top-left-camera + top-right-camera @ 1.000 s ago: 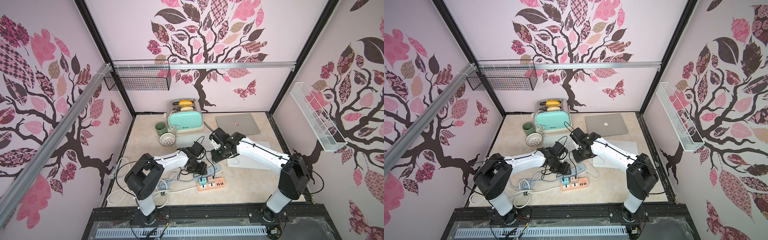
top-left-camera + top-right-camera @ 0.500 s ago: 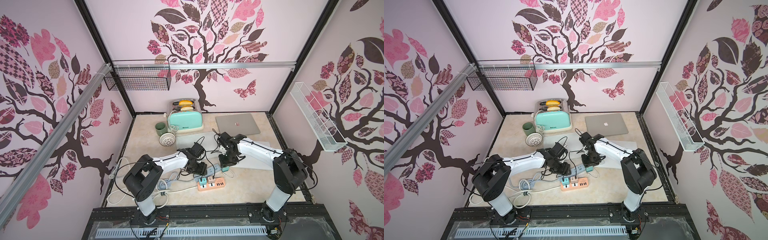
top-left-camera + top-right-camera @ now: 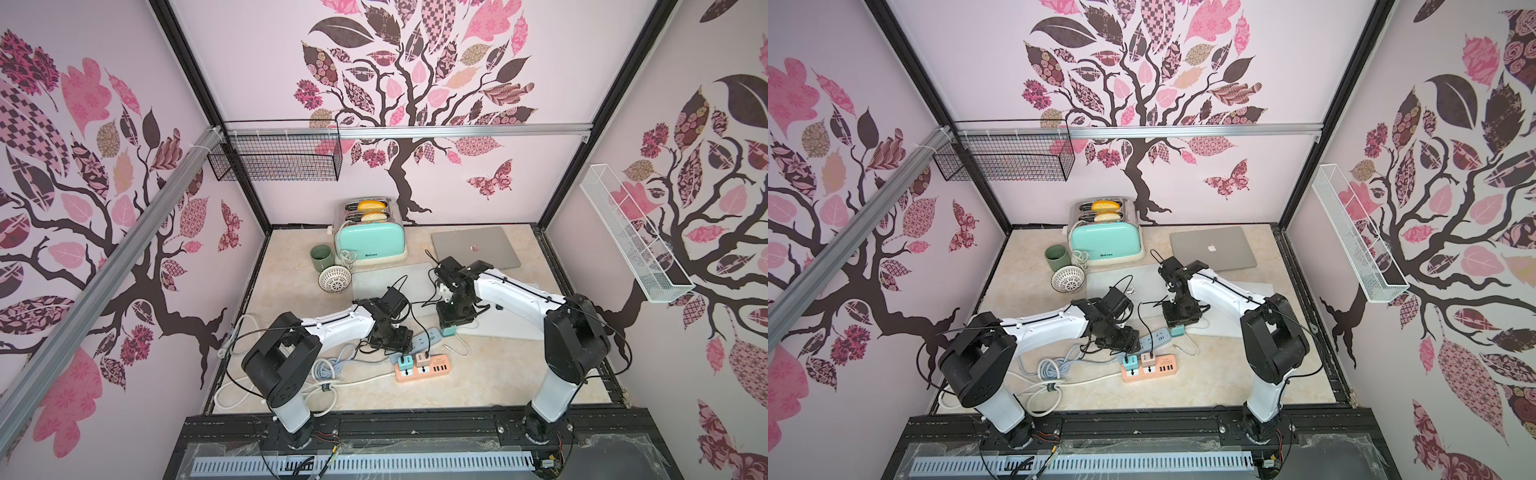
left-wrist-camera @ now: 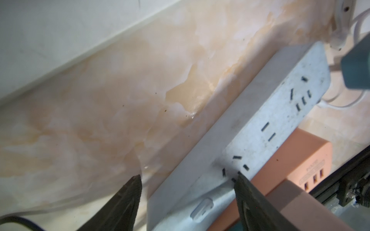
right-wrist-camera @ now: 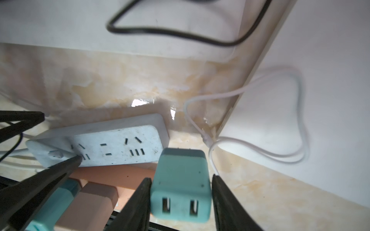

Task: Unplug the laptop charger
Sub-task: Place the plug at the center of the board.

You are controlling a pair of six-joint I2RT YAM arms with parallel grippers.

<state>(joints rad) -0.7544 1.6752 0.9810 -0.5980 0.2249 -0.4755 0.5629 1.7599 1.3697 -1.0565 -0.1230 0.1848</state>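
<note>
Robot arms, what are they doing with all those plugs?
They are unplugging the teal charger. The left gripper, open, rests one finger on the white power strip. The right gripper straddles the charger, whose prongs are out of the strip; whether it grips it is unclear.
</note>
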